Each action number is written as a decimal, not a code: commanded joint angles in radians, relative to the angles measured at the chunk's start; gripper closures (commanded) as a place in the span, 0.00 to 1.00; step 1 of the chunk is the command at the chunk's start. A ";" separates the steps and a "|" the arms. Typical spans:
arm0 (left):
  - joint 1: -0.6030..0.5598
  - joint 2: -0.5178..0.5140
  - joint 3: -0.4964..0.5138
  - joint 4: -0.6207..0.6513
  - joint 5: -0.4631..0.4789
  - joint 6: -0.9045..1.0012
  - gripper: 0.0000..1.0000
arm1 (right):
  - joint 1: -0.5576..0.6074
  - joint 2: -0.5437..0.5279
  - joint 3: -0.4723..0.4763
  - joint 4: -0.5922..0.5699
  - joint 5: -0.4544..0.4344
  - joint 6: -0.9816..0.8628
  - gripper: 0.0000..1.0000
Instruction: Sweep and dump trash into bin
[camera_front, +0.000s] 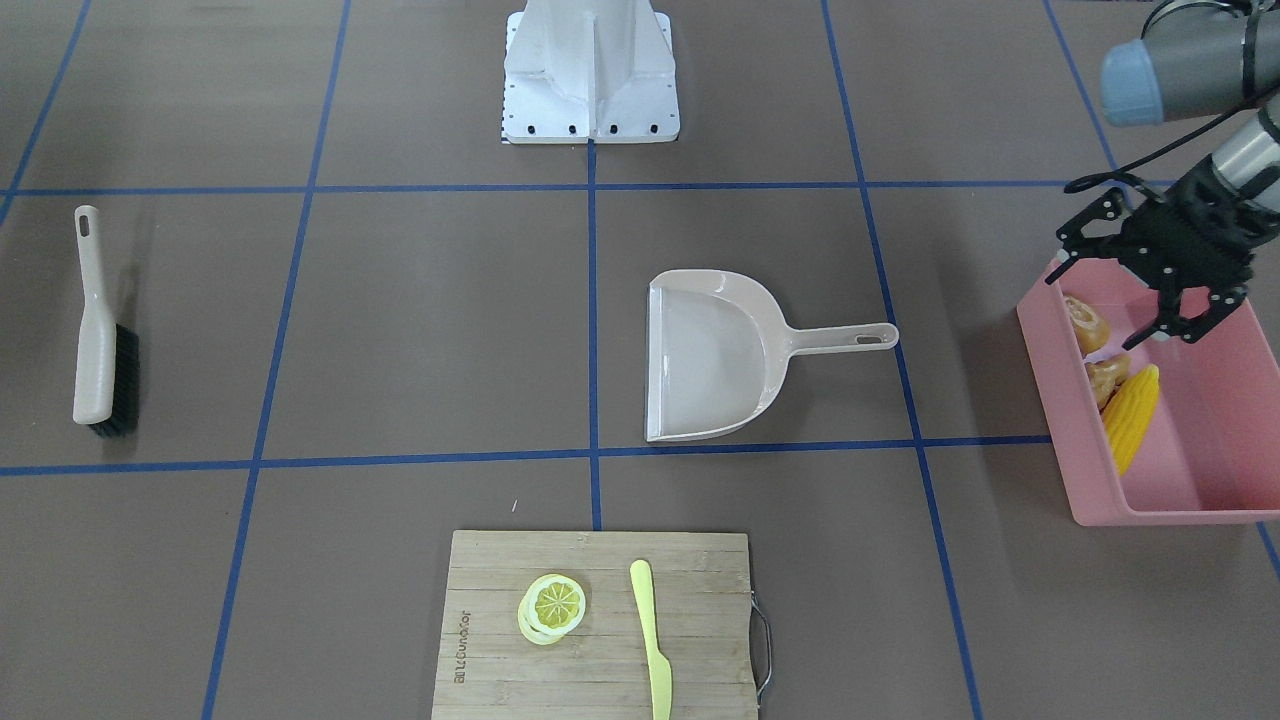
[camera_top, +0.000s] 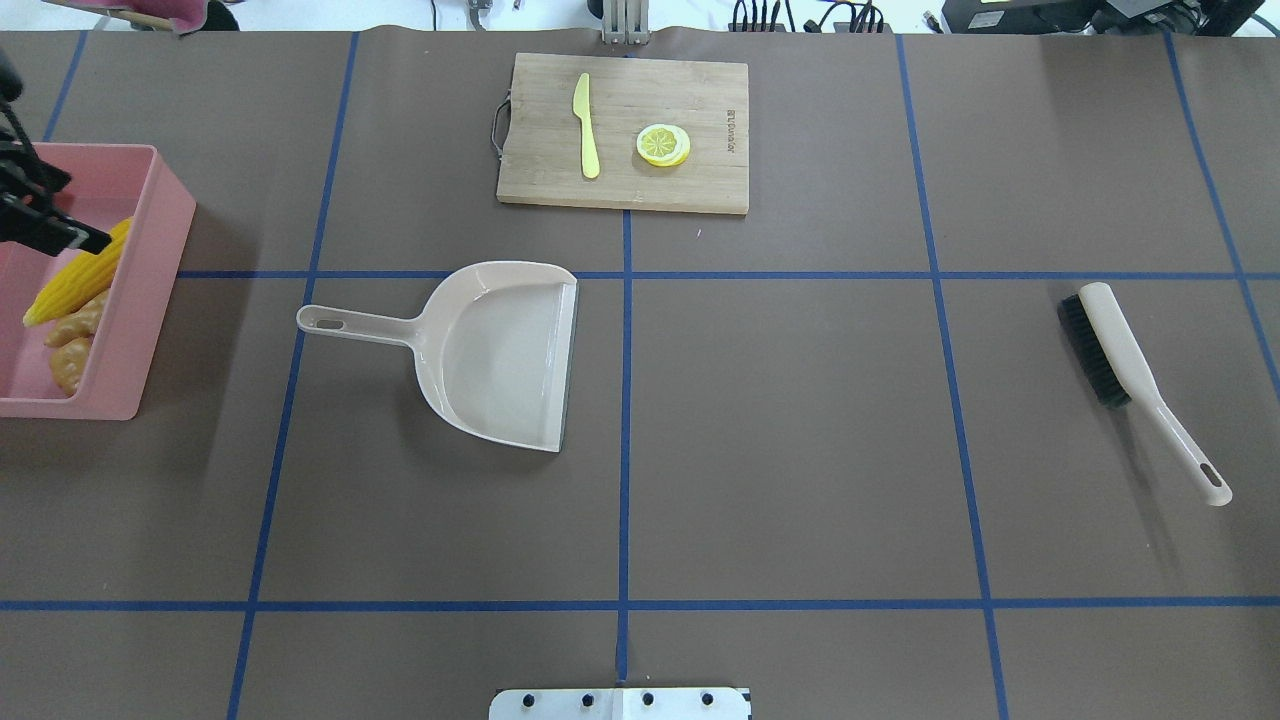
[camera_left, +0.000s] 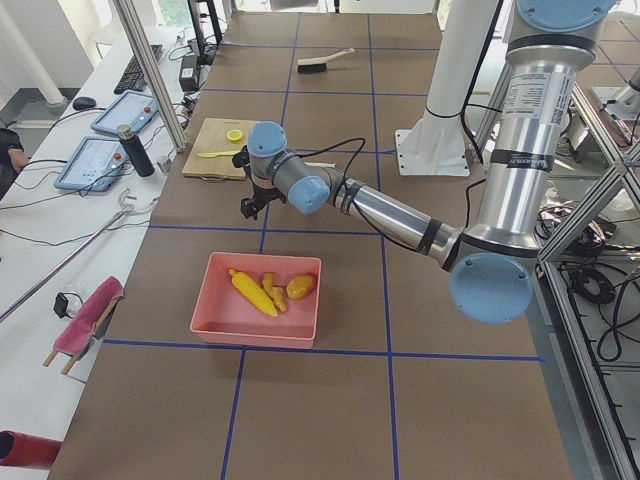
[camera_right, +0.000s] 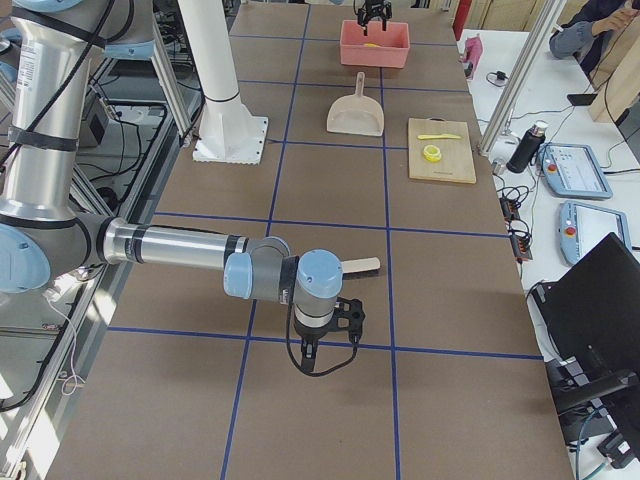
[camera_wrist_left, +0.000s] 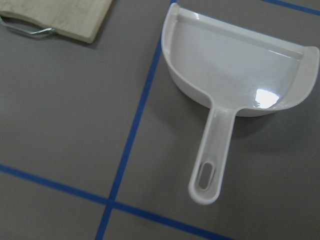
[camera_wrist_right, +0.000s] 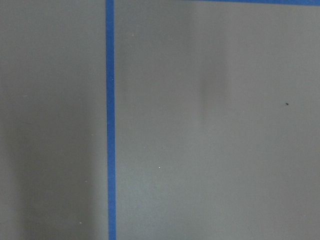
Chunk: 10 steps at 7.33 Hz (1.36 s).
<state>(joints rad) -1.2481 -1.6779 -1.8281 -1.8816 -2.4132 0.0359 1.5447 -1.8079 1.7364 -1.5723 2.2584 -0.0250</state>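
Now all the trash (camera_front: 1112, 385) lies in the pink bin (camera_front: 1160, 518).
Corn cob (camera_front: 1132, 420), potato lump (camera_front: 1085, 322) and ginger piece (camera_front: 1105, 378) lie along one bin wall. Your left gripper (camera_front: 1178, 335) hangs over the bin, jaws wide, empty. The right gripper's (camera_right: 325, 355) jaws you cannot tell. The brown table (camera_front: 400, 330) has blue tape lines (camera_front: 592, 300); the dustpan (camera_front: 715, 355) lies near the bin, the brush (camera_front: 100, 340) far from it.

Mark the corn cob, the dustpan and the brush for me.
corn cob (camera_front: 1132, 415), exterior front-facing view, middle of the cob.
dustpan (camera_top: 505, 345), overhead exterior view, floor of the pan.
brush (camera_front: 95, 345), exterior front-facing view, beige back beside the bristles.
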 joint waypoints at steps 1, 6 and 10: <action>-0.127 0.157 -0.005 -0.001 -0.047 -0.298 0.02 | 0.000 0.001 0.002 0.000 0.006 0.004 0.00; -0.321 0.309 0.019 0.170 -0.121 -0.268 0.02 | 0.000 0.002 0.003 0.000 0.007 0.002 0.00; -0.353 0.279 0.110 0.315 -0.043 -0.261 0.02 | 0.002 0.002 0.011 0.000 0.023 0.002 0.00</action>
<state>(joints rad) -1.6002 -1.3794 -1.7285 -1.6161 -2.4920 -0.2253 1.5450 -1.8055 1.7438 -1.5723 2.2763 -0.0230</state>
